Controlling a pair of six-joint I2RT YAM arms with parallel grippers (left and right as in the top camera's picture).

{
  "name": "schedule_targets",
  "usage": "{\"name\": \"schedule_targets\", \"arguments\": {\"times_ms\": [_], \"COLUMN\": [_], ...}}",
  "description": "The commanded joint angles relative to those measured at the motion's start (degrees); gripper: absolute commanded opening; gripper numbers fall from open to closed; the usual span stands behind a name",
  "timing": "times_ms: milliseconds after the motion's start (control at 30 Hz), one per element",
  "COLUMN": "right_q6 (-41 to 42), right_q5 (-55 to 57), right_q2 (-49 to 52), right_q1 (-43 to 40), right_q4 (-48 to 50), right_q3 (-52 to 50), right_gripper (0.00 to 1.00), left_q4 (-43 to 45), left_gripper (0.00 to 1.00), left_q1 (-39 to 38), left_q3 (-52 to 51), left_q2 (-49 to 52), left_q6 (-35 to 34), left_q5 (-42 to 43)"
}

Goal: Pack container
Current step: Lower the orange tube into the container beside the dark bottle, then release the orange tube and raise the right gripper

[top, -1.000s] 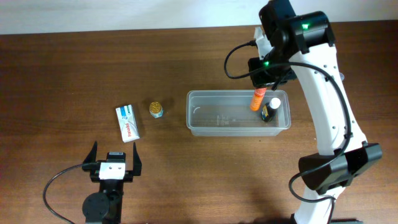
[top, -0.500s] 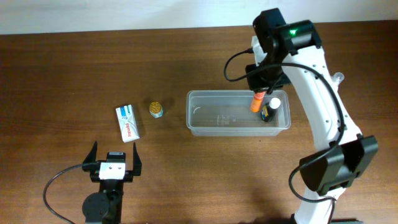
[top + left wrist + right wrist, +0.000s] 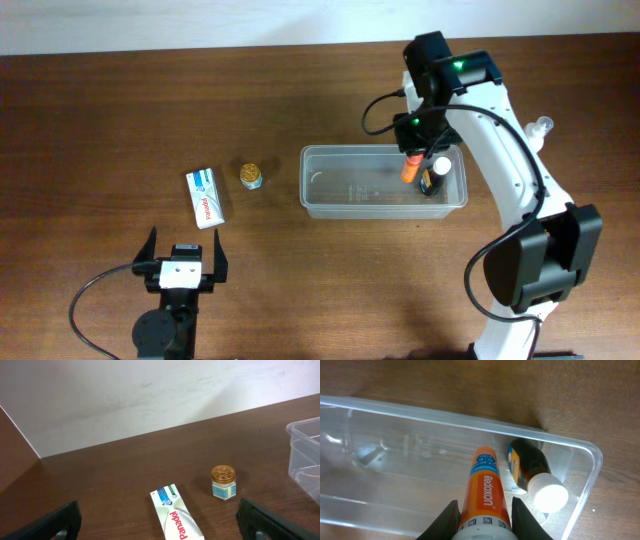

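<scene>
My right pincer (image 3: 481,519), clenched on the orange tube (image 3: 483,480), has eased lower into the container (image 3: 420,414) beneath it, left of the dark bottle (image 3: 526,466), so I judge release is next, while my left pincer (image 3: 184,240) gapes idle.

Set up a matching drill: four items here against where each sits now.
1. orange Redoxon tube
2. dark brown bottle with white cap
3. white cardboard Panadol box
4. small gold-lidded jar

A. lying inside the clear plastic container
B. on wooden table, between box and container
C. pinched in the right gripper
D. leftmost on the table

Pairs: 1-C, 2-A, 3-D, 4-B
</scene>
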Motion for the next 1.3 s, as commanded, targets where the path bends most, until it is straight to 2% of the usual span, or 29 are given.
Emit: {"name": "schedule_targets", "arguments": {"times_ms": [0,233,500,767,1100,1267], "right_q6": [0.7,0.4,0.5,0.5,0.2,0.0], "right_q5": [-0.8,-6.2,-6.3,-6.2,-6.2,-3.9], "right_q2": [-2.0,-2.0,-1.9,-1.9,-1.9,-2.0], "right_q1": [-1.8,-3.5,-3.5,-3.6,-3.6,-3.6], "right_q4": [1.0,3.4,3.8,7.1,7.8,7.7], "right_q3": [-1.8,-2.6,-3.4,-8.2,-8.3,-7.1], "right_gripper": [0.26,0.25,0.29,0.29,0.30,0.37], "left_q4": [0.0,0.0,0.0,0.0,0.0,0.0], "left_gripper": [0.99,0.99,0.99,0.99,0.99,0.99], "left_q1": [0.4,0.4,0.4,0.4,0.4,0.4], "left_q3": [-0.3,-0.3,-0.3,-0.3,-0.3,-0.3], "left_q2": [-0.3,-0.3,-0.3,-0.3,-0.3,-0.3], "left_q6": [0.7,0.7,0.7,0.7,0.7,0.7], "left_q5": [0.7,0.7,0.7,0.7,0.7,0.7]}}
